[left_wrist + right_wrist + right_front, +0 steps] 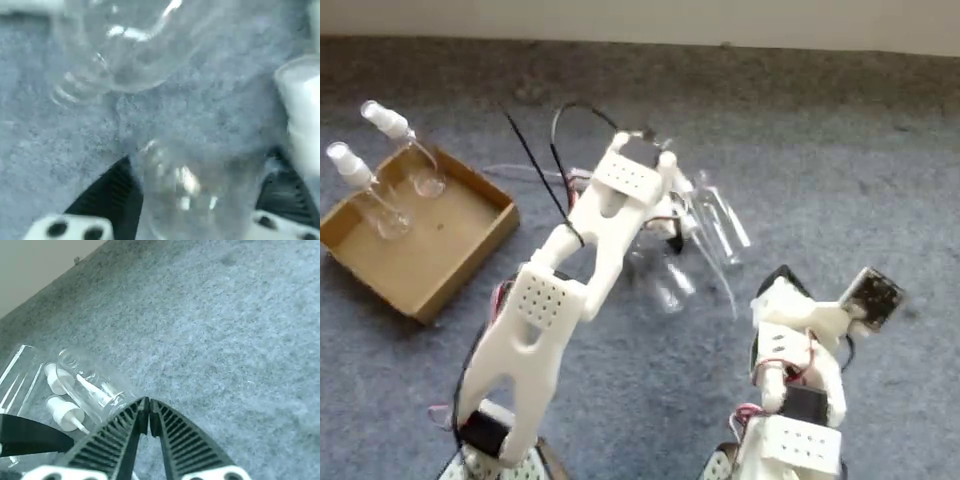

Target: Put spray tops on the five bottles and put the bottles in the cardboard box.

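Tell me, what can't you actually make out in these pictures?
High view: the left arm covers part of the clear bottle pile, so their number is unclear.
Left wrist view: the near bottle is blurred and cut off by the edge.
Right wrist view: the right gripper may hide further spray tops.

A clear, glossy plastic bottle (pixel 185 190) lies between the open ribbed black plastic fingers (pixel 117 195) of the left gripper (pixel 197 200). Under them lies rough, matt grey carpet (pixel 210 110). Just beside the right gripper (pixel 149 415), smooth white plastic spray tops (pixel 62 412) rest by a shiny transparent second bottle (pixel 97 385). Well apart from both grippers is a matt brown cardboard box (pixel 430 250).
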Controlling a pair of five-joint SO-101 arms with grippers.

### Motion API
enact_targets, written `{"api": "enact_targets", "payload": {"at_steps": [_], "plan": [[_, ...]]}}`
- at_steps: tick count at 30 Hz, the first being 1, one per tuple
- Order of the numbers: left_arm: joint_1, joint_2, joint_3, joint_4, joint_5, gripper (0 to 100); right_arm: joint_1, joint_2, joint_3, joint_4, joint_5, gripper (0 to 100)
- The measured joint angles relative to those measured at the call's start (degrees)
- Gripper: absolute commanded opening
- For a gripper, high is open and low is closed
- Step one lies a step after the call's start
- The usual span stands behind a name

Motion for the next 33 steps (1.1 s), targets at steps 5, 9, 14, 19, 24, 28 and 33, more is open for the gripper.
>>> {"api": "enact_targets", "payload": {"at_steps": [5, 9, 14, 19, 24, 28, 33], "plan": [[-2.02, -0.09, 1.05, 0.26, -0.18, 27, 0.0, -0.09, 0.0, 0.0, 0.0, 1.0], [-2.64, 0.0, 1.14, 0.26, -0.18, 27, 0.0, -0.09, 0.0, 0.0, 0.0, 1.0], [-2.73, -0.09, 1.23, 0.26, -1.58, 27, 0.0, -0.09, 0.0, 0.0, 0.0, 1.0], [-2.99, -3.96, 3.96, 0.26, -5.36, 27, -0.53, -0.09, 0.0, 0.0, 0.26, 1.0], [-3.69, -12.84, 10.37, 0.44, -10.81, 27, -1.85, -0.09, 0.0, 0.0, 0.35, 1.0], [-3.34, -21.19, 14.42, 0.62, -16.0, 27, -2.29, -0.09, 0.0, 0.0, 0.35, 1.0], [-4.13, -32.26, 18.81, 0.62, -24.09, 27, -2.29, -0.09, 0.0, 0.0, 0.35, 1.0]]}}
